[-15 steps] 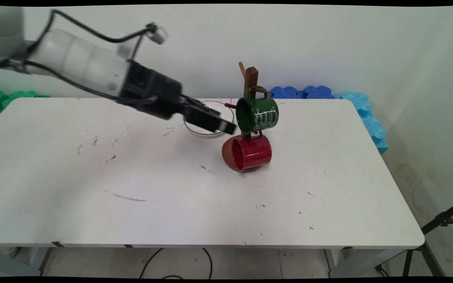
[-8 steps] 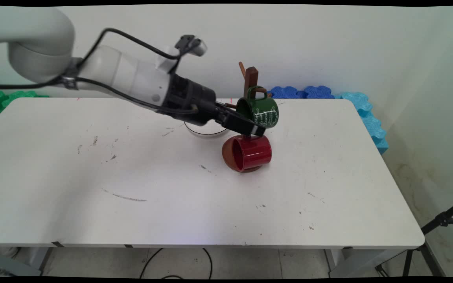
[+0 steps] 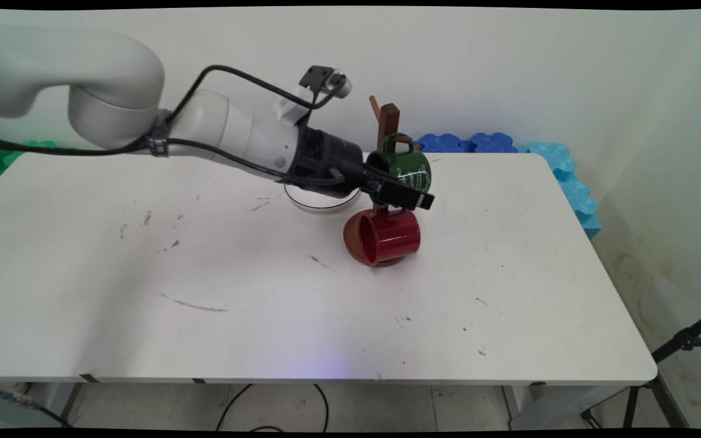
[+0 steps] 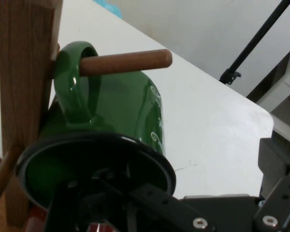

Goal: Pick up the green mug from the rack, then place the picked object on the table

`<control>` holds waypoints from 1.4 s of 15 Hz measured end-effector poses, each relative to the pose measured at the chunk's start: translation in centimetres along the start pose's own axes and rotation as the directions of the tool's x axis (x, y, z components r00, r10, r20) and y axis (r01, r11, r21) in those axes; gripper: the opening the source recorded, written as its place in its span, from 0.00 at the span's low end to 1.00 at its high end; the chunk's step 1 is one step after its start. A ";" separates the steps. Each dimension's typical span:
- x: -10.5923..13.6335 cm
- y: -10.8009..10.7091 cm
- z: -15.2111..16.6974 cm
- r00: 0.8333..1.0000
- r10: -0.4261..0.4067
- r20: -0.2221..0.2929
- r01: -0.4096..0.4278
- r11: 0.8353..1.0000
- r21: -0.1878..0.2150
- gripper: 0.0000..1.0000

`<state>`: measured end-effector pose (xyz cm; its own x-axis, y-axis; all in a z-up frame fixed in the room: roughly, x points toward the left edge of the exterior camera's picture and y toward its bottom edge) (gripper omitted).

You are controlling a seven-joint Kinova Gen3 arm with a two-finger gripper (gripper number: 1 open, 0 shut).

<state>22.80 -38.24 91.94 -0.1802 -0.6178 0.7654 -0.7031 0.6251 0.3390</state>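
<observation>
A: Where is the end effector (image 3: 400,192) sitting now?
B: Centre of frame, at the rim of the green mug (image 3: 409,173). One finger (image 4: 130,203) is reaching inside the mug's mouth, the other (image 4: 275,164) is staying outside; released, not clenched.
A: And the mug?
B: It is hanging by its handle on a peg (image 4: 125,62) of the wooden mug tree (image 3: 388,121). A red mug (image 3: 387,238) is hanging just below, approx. centre of the bench (image 3: 143,292). A glass bowl (image 3: 320,204) is lying behind the wrist.

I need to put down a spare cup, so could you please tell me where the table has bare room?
The table is bare along its near edge and right of the red mug. It is crowded around the mug tree, green mug, glass dish and pincer.
</observation>
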 end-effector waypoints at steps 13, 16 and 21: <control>-0.9 -0.1 0.9 0.999 0.026 -0.045 -0.025 1.000 0.013 0.00; -0.9 0.0 0.6 0.998 0.030 -0.053 -0.029 0.999 0.012 0.00; -0.7 1.0 -0.5 0.997 0.033 -0.071 -0.034 0.999 -0.010 0.00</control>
<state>22.56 -36.93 92.06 -0.1541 -0.5610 0.8134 -0.6900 0.6504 0.3178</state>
